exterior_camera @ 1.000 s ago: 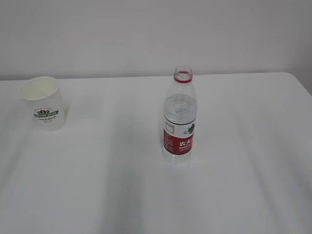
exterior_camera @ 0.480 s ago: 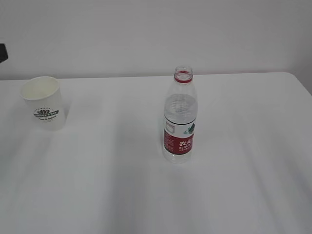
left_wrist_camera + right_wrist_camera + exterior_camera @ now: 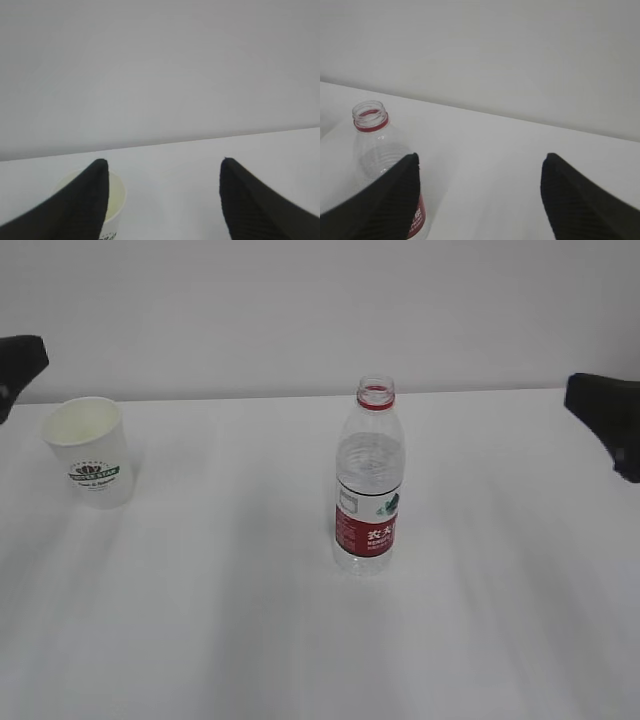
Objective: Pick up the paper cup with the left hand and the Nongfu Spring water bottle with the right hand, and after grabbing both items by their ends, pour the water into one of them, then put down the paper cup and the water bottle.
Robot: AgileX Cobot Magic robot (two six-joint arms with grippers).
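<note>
- White table [image 3: 250, 640] carries cup [image 3: 90, 450] at left, uncapped bottle [image 3: 368, 480] mid-table — both upright.
- Left claw [image 3: 162, 200] spread, empty, by cup.
- Right claw [image 3: 480, 195] spread, empty — near bottle.

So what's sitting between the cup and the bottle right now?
Nothing: the exterior view shows only bare white table between the paper cup and the water bottle.

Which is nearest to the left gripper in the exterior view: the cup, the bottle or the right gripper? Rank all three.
From the left gripper:
1. Cup, right beside it at the left edge.
2. Bottle, mid-table.
3. Right gripper, at the far right edge.
</note>
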